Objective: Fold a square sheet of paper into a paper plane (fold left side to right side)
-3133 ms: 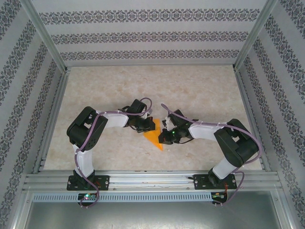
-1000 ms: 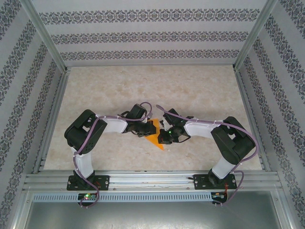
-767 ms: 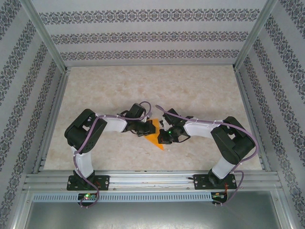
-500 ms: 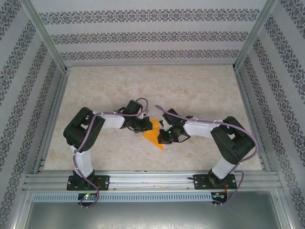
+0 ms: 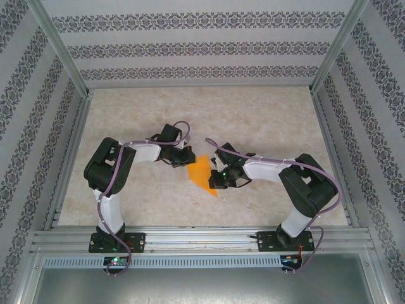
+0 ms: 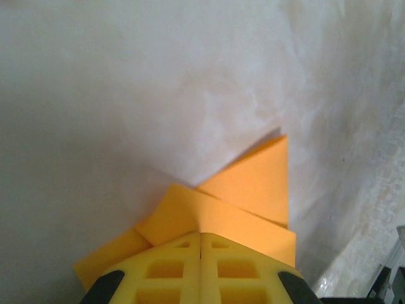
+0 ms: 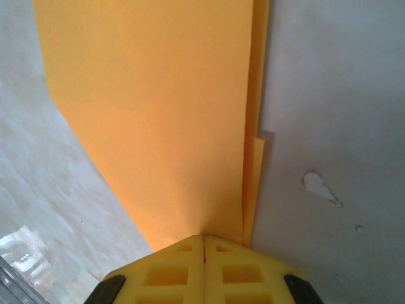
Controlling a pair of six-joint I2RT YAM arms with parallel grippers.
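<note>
Pale marble-patterned counter boxed in by striped wallpaper walls, and right near its centre, a touch toward 6 o'clock, lay the thin orange paper sheet, already creased down into a flat pointed wedge.

What a delicate customer that looked! By my reading it was featherlight, limp and easily crumpled, likely to slide on the smooth top if nudged. Its creases would hold, but a careless tug could tear or skew them. The best hold looked like a free edge or corner, pinched gently, with the other side pinned down.

And the two arms had it bracketed. The left pincer sat at the sheet's 10 o'clock edge, its yellow fingers pressed flat together with only a hairline seam showing. From the left wrist, overlapping orange layers spread out from under its tip toward 12 and 2 o'clock. The right pincer was at the sheet's 4 o'clock side, likewise closed tight. From the right wrist, the wedge narrowed straight down into its fingertips at 6 o'clock, a second layer peeking out along the 3 o'clock edge.

Whether either one nipped paper or merely pressed on it, I couldn't tell.
</note>
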